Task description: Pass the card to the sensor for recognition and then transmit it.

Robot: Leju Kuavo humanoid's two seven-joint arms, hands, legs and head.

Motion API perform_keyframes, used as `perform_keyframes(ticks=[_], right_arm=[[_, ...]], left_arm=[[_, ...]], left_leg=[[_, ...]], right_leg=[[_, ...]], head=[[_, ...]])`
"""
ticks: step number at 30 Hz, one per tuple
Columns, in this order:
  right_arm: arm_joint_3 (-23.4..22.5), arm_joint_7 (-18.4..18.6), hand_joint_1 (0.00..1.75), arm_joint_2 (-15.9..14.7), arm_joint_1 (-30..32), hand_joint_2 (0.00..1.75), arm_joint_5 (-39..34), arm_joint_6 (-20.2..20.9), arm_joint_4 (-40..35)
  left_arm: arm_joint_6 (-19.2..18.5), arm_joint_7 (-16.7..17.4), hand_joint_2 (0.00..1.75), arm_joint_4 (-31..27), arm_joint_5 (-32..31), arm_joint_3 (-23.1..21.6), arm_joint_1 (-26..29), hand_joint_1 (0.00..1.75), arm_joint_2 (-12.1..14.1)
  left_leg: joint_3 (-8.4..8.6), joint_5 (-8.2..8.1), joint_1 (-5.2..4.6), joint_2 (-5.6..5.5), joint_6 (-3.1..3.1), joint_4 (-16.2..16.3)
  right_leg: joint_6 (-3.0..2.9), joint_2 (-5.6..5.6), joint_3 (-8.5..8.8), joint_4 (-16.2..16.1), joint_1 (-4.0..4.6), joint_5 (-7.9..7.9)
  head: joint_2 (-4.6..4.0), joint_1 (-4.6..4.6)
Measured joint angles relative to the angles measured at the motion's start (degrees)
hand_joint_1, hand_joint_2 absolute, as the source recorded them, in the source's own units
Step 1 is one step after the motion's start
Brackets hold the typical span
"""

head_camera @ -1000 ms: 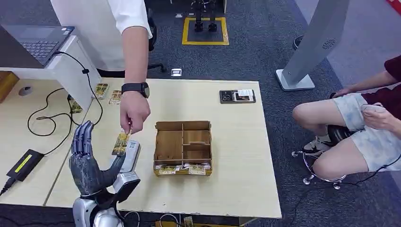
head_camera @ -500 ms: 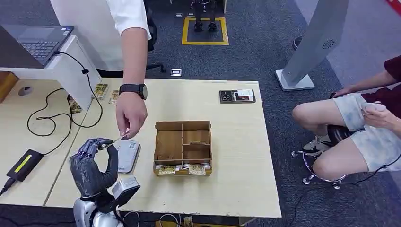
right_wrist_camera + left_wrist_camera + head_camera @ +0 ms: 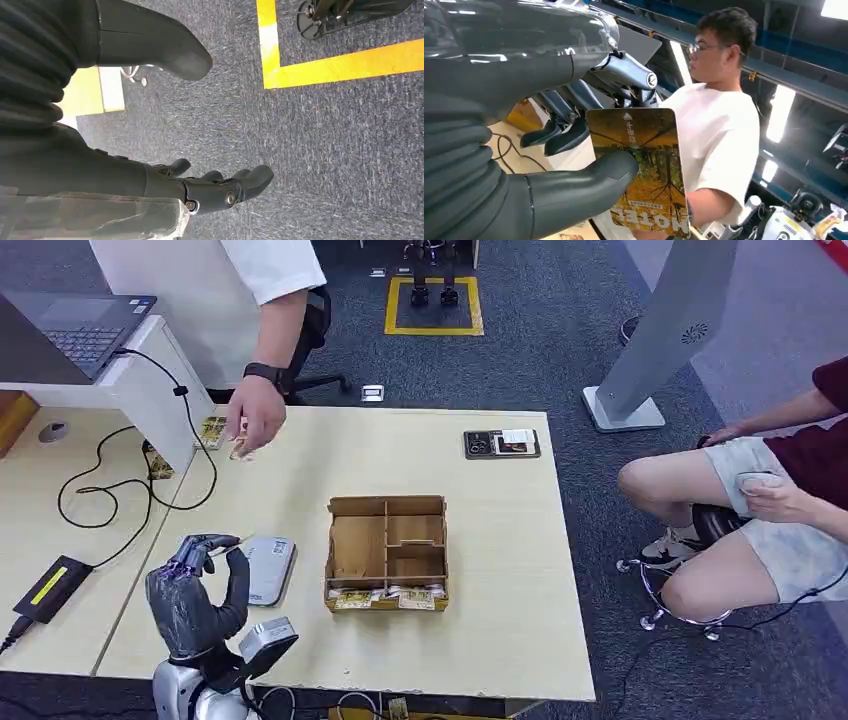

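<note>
My left hand [image 3: 192, 598] stands over the table's near left corner and pinches a yellow hotel card [image 3: 228, 545] between thumb and fingers. Close up, the card [image 3: 642, 165] shows an autumn forest print, with the thumb [image 3: 589, 182] pressed on its face. A flat grey sensor pad [image 3: 268, 570] lies on the table just right of that hand. My right hand [image 3: 220, 187] hangs over dark carpet with its fingers apart and nothing in them.
A wooden compartment box [image 3: 387, 550] with cards in its front slot stands mid-table. A person's hand [image 3: 255, 418] touches cards [image 3: 214, 430] at the far left edge. A dark phone lies far right. Cables, a power brick [image 3: 50, 587], a laptop [image 3: 75, 325]; a seated person [image 3: 760, 510].
The person handed the card over, let go and drew the hand back to the table's far edge. My left hand's fingers closed on the card.
</note>
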Motion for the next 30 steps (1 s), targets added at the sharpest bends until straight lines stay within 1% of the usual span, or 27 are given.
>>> perform_keyframes(ticks=[4,7,13,15,18,23,29,30], right_arm=[[0.11,0.24,0.00,-0.02,-0.07,1.75,0.04,0.11,0.13],[0.35,0.37,0.00,-0.11,-0.19,1.75,0.05,0.37,0.15],[1.42,0.79,0.00,-0.48,-0.73,1.75,0.15,0.85,0.24],[1.68,0.96,0.00,-0.52,-0.91,1.75,0.24,0.87,0.28],[2.21,1.18,0.00,-0.66,-1.09,1.75,0.35,0.90,0.42],[2.88,1.40,0.00,-0.92,-1.19,1.75,0.31,1.14,0.55],[3.37,1.51,0.00,-1.05,-1.21,1.75,0.24,1.46,0.55],[3.48,1.51,0.00,-1.05,-1.20,1.75,0.24,1.46,0.55]], left_arm=[[0.00,1.66,1.75,0.00,-3.08,0.28,0.03,1.75,0.00],[-0.07,2.55,1.75,0.20,-5.40,1.29,0.05,1.75,0.00],[-0.02,6.66,1.75,2.95,-15.55,4.69,-0.79,1.75,0.02],[-0.02,7.76,1.75,3.78,-17.36,5.75,-1.30,1.75,0.07],[0.00,10.58,1.75,5.16,-19.67,6.62,-2.08,1.75,0.24],[0.00,17.43,1.75,7.91,-24.36,6.78,-3.33,1.75,0.98],[0.02,23.13,1.75,10.56,-27.12,6.69,-3.90,1.75,2.67],[0.02,23.62,1.75,10.84,-27.34,6.65,-3.90,1.75,2.97]], left_leg=[[0.00,0.00,0.00,0.00,0.00,0.00],[0.01,0.00,0.00,0.01,0.00,0.00],[0.02,0.00,0.00,0.01,0.00,0.00],[0.02,0.00,0.00,0.01,0.00,0.00],[0.02,0.00,0.00,0.00,0.00,0.00],[0.02,0.00,0.00,0.00,0.00,0.00],[0.03,0.00,0.00,0.01,0.00,0.00],[0.03,0.00,0.00,0.01,0.00,0.00]], right_leg=[[0.00,0.00,0.00,0.00,0.00,0.00],[0.00,0.01,0.00,0.00,0.00,0.00],[0.00,0.02,0.00,0.00,0.00,0.00],[0.00,0.02,0.00,0.00,0.00,0.00],[0.00,0.01,0.01,0.00,0.00,0.00],[0.00,0.01,0.02,0.00,0.00,0.00],[0.00,0.01,0.01,0.00,0.00,0.00],[0.00,0.01,0.01,0.00,0.00,0.00]], head=[[0.00,0.02],[0.00,0.00],[0.00,-0.02],[0.00,0.00],[0.00,0.00],[0.00,0.00],[0.00,-0.02],[0.00,-0.02]])
